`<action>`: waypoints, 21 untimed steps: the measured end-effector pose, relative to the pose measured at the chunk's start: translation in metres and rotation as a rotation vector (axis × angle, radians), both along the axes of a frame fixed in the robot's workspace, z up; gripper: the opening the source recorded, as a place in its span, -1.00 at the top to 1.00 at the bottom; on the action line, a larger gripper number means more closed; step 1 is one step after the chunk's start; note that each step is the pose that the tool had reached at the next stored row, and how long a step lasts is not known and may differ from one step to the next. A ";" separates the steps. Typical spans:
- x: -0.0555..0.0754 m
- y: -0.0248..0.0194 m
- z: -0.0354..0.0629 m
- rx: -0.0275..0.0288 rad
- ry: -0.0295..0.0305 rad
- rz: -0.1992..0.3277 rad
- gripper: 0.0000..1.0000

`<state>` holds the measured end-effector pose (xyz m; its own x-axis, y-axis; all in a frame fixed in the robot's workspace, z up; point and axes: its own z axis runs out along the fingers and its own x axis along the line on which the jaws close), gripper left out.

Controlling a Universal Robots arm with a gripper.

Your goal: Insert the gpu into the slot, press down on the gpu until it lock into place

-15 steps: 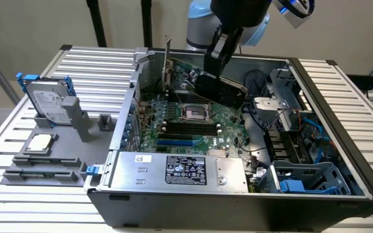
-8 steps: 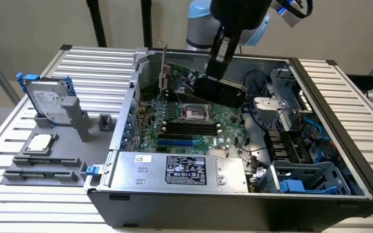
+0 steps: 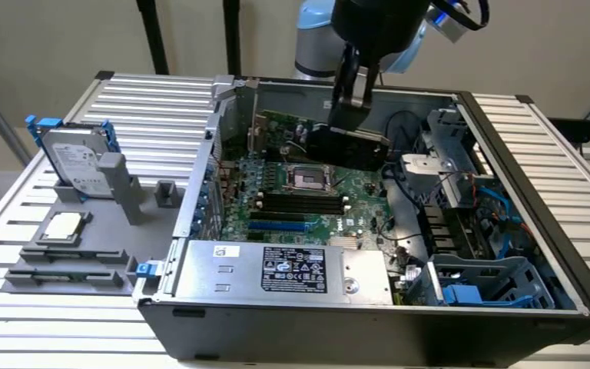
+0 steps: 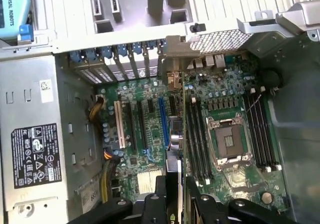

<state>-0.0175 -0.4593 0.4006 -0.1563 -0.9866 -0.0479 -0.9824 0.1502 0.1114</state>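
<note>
Holding: the gripper [image 3: 346,123] pinches the gpu [image 3: 349,150] from above. Its fingers [image 4: 159,196] squeeze it from both sides.
Gpu and gripper: the gpu hangs right under the gripper, touching it, up in the air over the big green board [image 3: 316,192].
Gpu and slot: the slot [image 3: 277,226] lies flat on the big green board, on the side near the silver power box [image 3: 285,269]. The gpu is not in it yet. In the wrist view the gpu [image 4: 175,144] shows just beside the slot [image 4: 163,121], and both point the same way.
Gpu looks: a black cover on its face in the exterior view. In the wrist view it is seen from its thin edge, with a shiny silver bit.
Slot looks: long, thin and bright blue.
Case [image 3: 377,338]: a big dark box, open on top. Inside are the big green board, the silver power box, black memory strips [image 3: 300,201] and a blue cage [image 3: 479,280] at the exterior view's right.
Gray holder [image 3: 70,269]: on the table [image 3: 546,154] outside the case, at the exterior view's left. A hard drive [image 3: 74,161] stands up in it, and a square chip [image 3: 61,225] lies flat in it.
</note>
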 end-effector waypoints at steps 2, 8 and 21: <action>0.000 0.0000 -0.0020 0.0011 -0.0018 0.036 0.47; -0.009 0.0000 -0.0111 0.0106 -0.0082 0.069 0.47; -0.027 -0.0015 -0.0332 0.0149 -0.0210 0.101 0.47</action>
<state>-0.0447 -0.4609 0.3674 -0.0550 -0.9964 -0.0648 -0.9945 0.0489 0.0921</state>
